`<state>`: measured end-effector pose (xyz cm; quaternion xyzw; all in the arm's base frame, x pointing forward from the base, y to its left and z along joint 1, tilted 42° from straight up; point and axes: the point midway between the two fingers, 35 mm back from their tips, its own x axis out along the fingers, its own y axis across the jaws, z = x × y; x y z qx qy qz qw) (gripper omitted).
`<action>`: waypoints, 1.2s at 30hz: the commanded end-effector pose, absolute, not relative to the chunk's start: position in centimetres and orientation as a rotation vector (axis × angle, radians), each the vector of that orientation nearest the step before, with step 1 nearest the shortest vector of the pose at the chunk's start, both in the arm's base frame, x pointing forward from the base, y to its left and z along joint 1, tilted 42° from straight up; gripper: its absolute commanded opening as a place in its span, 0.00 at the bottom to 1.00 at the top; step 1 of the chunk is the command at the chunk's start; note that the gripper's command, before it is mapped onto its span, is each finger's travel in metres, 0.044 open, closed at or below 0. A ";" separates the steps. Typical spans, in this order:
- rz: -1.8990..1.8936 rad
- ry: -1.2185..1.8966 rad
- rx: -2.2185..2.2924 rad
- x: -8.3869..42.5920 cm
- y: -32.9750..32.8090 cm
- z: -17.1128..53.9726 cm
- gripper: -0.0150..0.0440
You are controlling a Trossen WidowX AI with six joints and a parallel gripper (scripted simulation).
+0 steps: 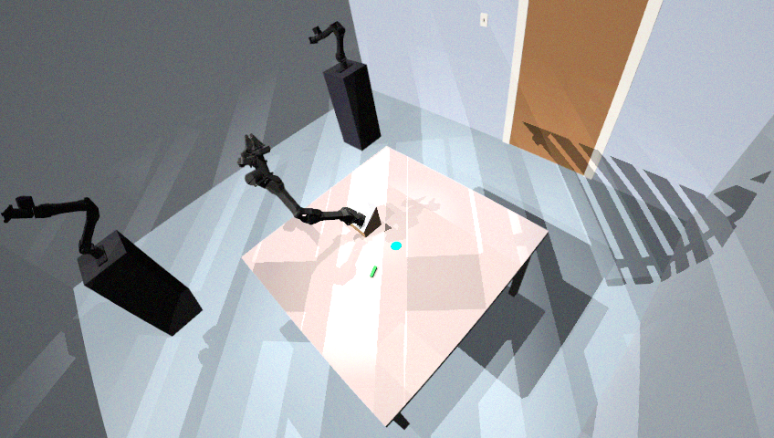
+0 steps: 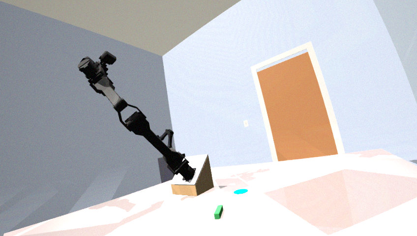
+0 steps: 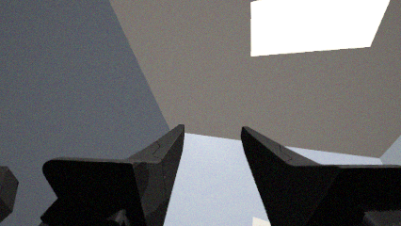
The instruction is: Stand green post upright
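The green post [image 1: 373, 271] [image 2: 218, 212] lies on its side on the pale pink table [image 1: 434, 347]. The flat cyan circle [image 1: 395, 245] [image 2: 240, 191] is on the table a short way from the post, with nothing on it. My gripper [image 3: 213, 130] [image 1: 249, 136] is open, its fingers partly apart with nothing between them. It is raised high and far from the post and the circle, and points up toward the ceiling in the wrist view. In the exterior view the fingers are hidden behind the wrist.
My arm stands on a wedge-shaped base [image 1: 372, 223] [image 2: 205, 177] on the table, close to the circle. Two other arms stand on dark pedestals [image 1: 355, 108] [image 1: 141, 287] beyond the table. A brown door [image 1: 570, 81] [image 2: 297, 108] is in the wall.
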<state>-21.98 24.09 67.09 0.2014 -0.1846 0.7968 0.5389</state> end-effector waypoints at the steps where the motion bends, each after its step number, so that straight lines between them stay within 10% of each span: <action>1: 1.821 -0.379 0.384 -20.4 27.8 64.8 0.65; 36: 0.948 0.225 -0.013 9.5 41.4 44.2 0.65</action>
